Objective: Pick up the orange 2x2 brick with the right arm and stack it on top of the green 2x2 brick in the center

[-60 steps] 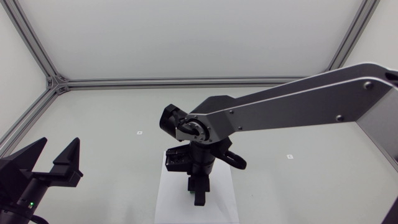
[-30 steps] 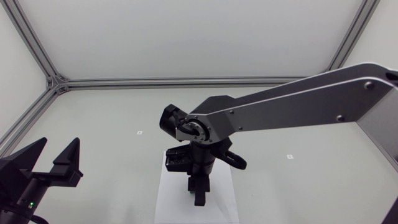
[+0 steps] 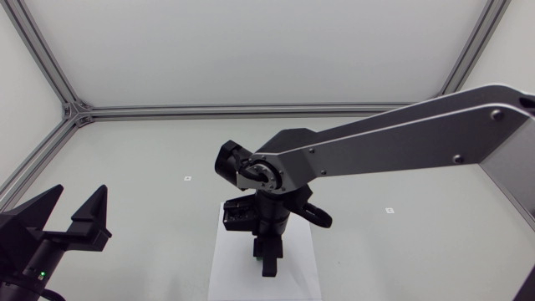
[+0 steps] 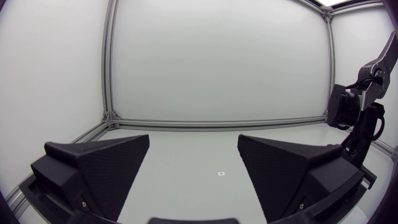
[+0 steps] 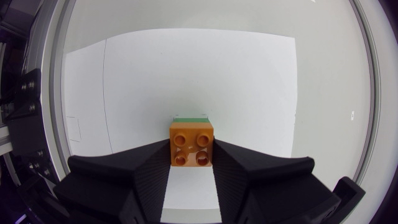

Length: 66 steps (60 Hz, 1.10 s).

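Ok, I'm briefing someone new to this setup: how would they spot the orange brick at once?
Find the white sheet at the middle of the table, under the right arm. There the right gripper holds the orange brick between its black fingers. It shows four round studs; the green brick is just a thin edge beyond it.

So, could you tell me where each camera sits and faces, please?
Head view: above, looking down on the table; right arm, left claw.
Left wrist view: behind the left claw, facing across the table; claw open.
Right wrist view: on right arm, facing down; right claw shut on orange brick.
Shared: head and left wrist views both show the right arm.
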Available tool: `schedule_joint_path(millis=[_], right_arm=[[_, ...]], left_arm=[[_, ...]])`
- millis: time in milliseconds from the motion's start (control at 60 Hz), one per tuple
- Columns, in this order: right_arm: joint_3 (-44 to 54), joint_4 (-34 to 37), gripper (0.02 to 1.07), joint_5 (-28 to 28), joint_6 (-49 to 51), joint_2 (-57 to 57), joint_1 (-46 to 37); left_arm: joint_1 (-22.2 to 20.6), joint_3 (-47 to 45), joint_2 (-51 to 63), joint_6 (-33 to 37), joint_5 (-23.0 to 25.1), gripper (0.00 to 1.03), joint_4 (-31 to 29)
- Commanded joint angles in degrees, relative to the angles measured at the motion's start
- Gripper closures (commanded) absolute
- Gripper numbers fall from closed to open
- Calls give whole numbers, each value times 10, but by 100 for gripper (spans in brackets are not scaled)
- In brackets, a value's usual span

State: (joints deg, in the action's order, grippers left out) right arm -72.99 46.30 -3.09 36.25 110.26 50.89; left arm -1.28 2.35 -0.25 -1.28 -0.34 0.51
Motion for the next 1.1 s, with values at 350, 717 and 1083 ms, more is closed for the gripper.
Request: schedule_joint_path(millis=[350,717,1083], right_arm=[[19,10,76,9,-7,-3,2],[16,4,63,9,-9,-9,3],[18,-3,43,8,-10,-14,3]], left_arm=[[1,-23,-5,8,3,4,-8],[1,-23,-5,8,3,4,-9],[1,-23,-5,8,3,4,-9]])
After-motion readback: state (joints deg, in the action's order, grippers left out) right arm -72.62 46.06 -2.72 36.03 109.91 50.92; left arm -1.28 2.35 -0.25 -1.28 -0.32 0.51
